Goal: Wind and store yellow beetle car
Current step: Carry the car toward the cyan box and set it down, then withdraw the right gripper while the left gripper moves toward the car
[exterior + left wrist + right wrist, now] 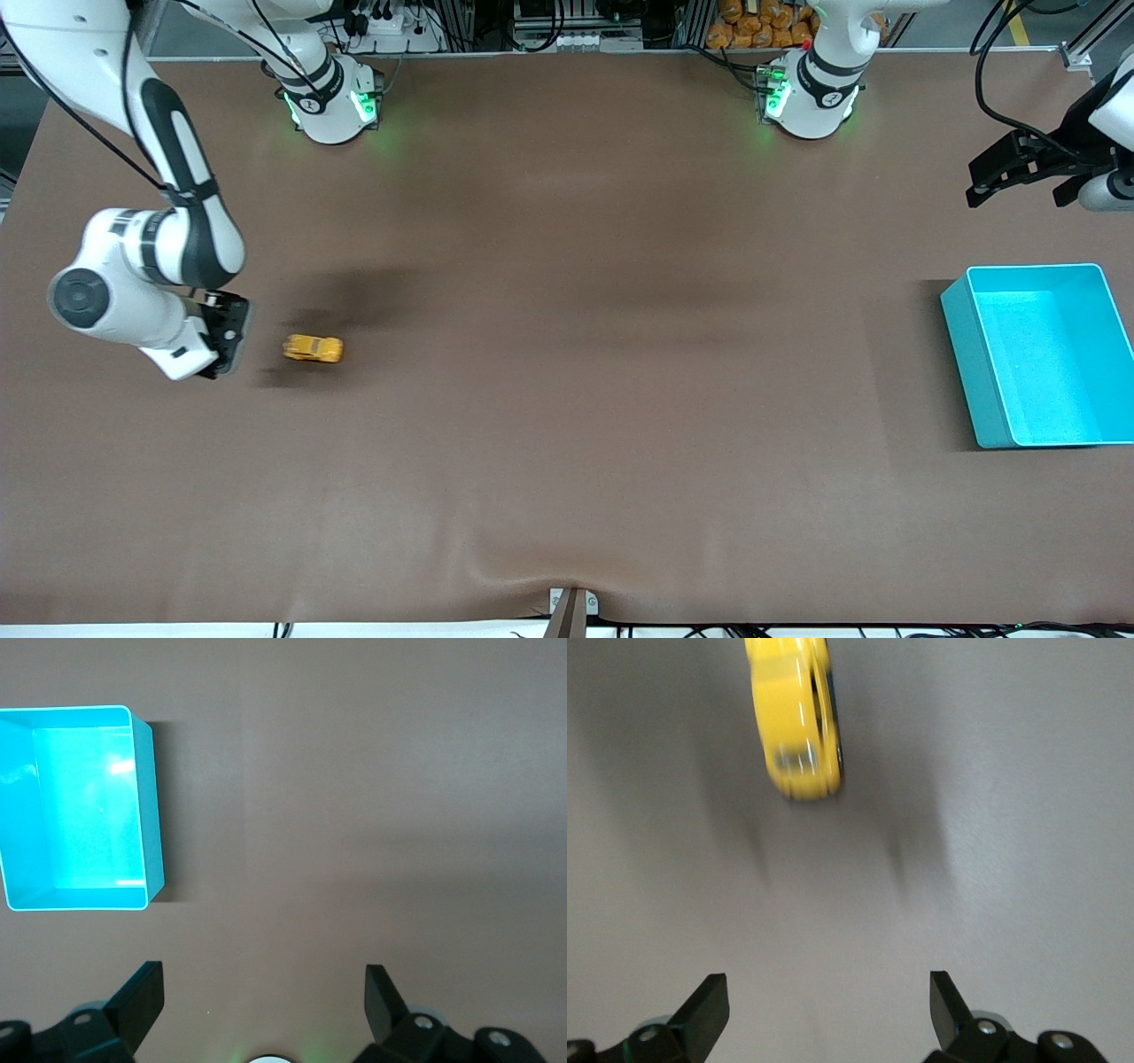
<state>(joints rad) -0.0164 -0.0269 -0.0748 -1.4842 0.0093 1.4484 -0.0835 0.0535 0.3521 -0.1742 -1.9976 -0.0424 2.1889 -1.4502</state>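
Note:
The yellow beetle car (313,348) sits on the brown table toward the right arm's end, its outline blurred. In the right wrist view the car (794,719) lies ahead of the open fingers, not between them. My right gripper (226,341) is open and empty, just beside the car on the side away from the bin. The teal bin (1036,354) stands empty at the left arm's end and also shows in the left wrist view (80,806). My left gripper (1005,173) is open and empty, held up above the table beside the bin, waiting.
The brown mat (567,399) covers the whole table between the car and the bin. A small bracket (571,607) sits at the table edge nearest the front camera. Both arm bases (332,102) stand along the edge farthest from the front camera.

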